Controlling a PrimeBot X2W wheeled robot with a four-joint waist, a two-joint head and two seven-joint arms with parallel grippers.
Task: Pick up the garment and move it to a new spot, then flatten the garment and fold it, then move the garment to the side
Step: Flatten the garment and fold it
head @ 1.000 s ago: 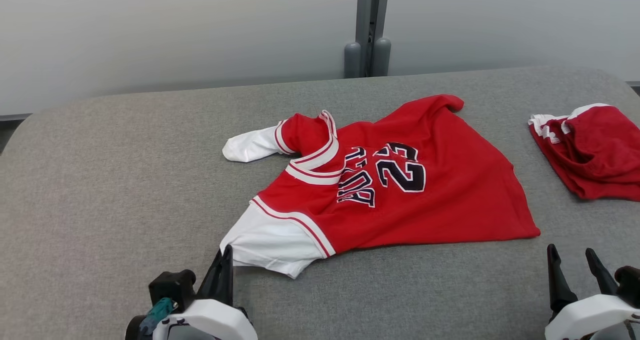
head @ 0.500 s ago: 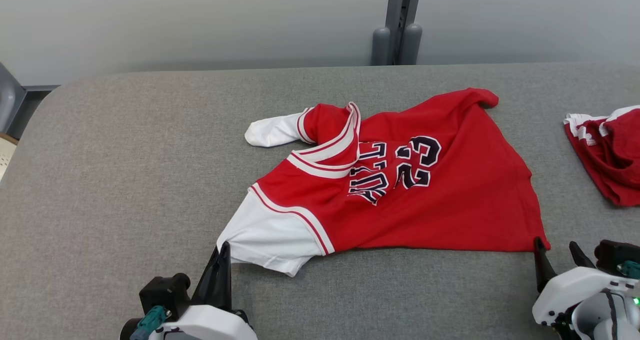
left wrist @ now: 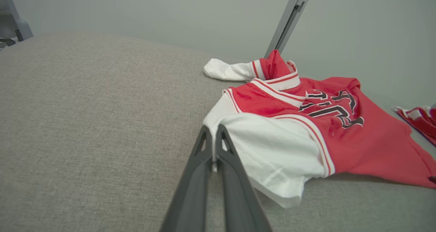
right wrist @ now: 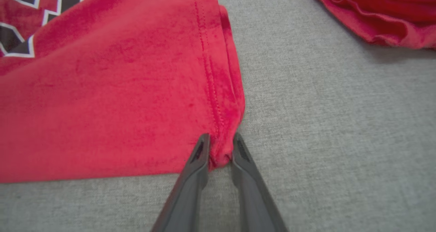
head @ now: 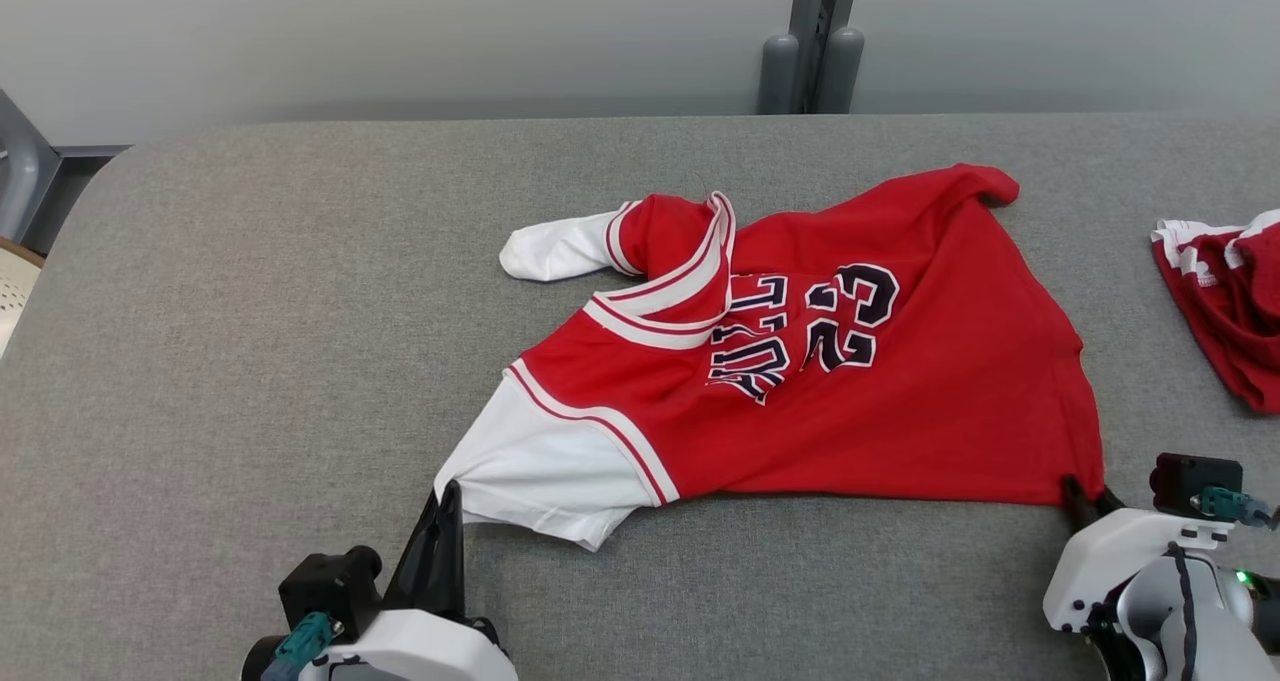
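A red jersey w/ white sleeves and dark "23" lettering lies spread, a bit rumpled, on the grey cloth-covered table. It sits about mid-table, nearer the right edge than the left. Its collar points toward the left edge and its hem toward the right edge. The far white sleeve reaches toward the left edge; the other lies toward the near edge.

The left tool is at the near sleeve. In the left wrist view its two dark fingers are pressed together, w/ the white sleeve hem pinched btw them near the tips. The rest of the sleeve rests on the table.

The right tool is at the hem corner closest to the near edge. In the right wrist view its jaws are drawn in narrow around that corner. Red cloth is bunched btw the fingers and touches both. The corner looks gripped and sits low against the table.

A second red garment w/ white trim lies crumpled by the right edge, well apart from the jersey. A grey post stands beyond the far edge.
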